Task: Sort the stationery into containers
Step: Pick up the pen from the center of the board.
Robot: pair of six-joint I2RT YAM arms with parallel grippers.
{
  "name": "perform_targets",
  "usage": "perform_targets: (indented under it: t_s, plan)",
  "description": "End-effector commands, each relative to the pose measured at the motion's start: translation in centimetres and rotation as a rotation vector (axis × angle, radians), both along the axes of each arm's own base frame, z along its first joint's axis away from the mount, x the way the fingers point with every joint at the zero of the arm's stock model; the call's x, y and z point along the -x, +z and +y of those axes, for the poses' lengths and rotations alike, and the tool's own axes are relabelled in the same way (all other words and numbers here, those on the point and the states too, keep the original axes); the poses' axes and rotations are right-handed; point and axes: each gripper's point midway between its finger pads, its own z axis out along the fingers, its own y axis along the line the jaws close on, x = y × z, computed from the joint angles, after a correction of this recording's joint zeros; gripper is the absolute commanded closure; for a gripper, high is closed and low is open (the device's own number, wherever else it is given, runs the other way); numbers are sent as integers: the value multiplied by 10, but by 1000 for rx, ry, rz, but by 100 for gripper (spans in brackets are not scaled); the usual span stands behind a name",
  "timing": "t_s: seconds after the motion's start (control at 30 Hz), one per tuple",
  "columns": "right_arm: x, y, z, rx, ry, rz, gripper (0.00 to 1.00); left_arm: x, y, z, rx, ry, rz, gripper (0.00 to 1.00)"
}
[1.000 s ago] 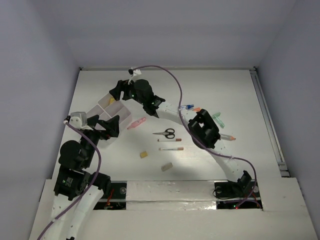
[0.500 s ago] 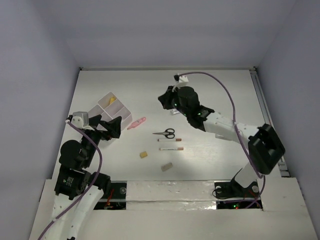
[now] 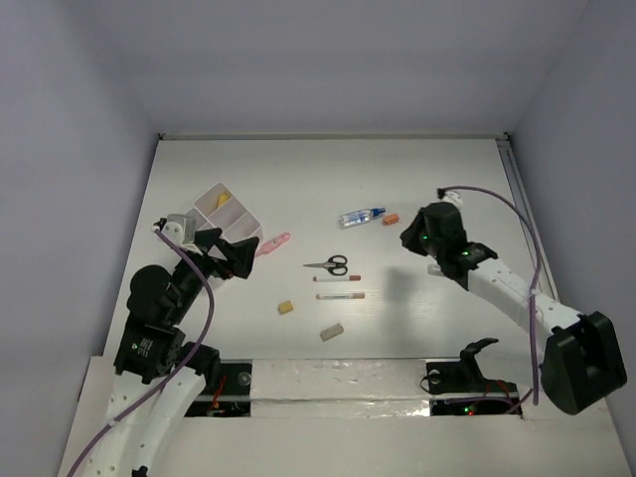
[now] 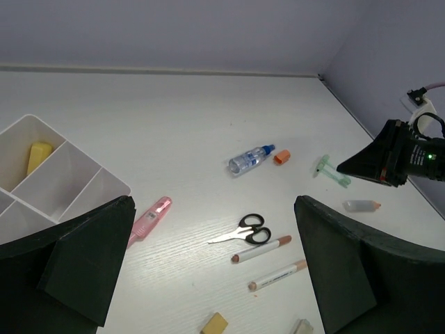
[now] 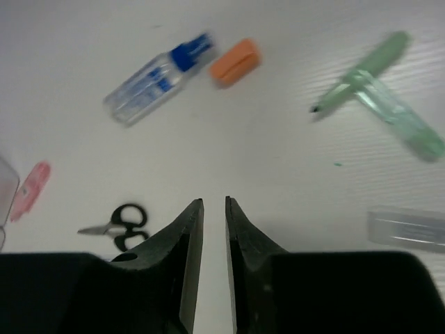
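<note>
A white desk carries everything. The white tray is seen at its far left, and a yellow block lies in one far compartment. Just beside the tray, the left gripper is held wide open and empty. The right gripper is held over the desk's right side, almost closed, with only a slit between its fingers and nothing gripped. Scissors and two pens are laid mid-desk. A blue-capped bottle lies beyond them, a pink marker near the tray, and a yellow eraser and beige block nearer the bases. An orange piece is just beside the bottle's cap.
</note>
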Motion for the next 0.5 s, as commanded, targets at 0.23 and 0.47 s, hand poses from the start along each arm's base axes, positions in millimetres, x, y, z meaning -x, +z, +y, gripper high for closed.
perform_targets:
  t_s: [0.23, 0.47]
  plan:
    - [30, -37, -138, -98, -446, 126, 29, 23, 26, -12, 20, -92, -125, 1]
    - [45, -59, -154, -71, -541, 231, 22, 39, 36, -13, 38, -120, -177, 1]
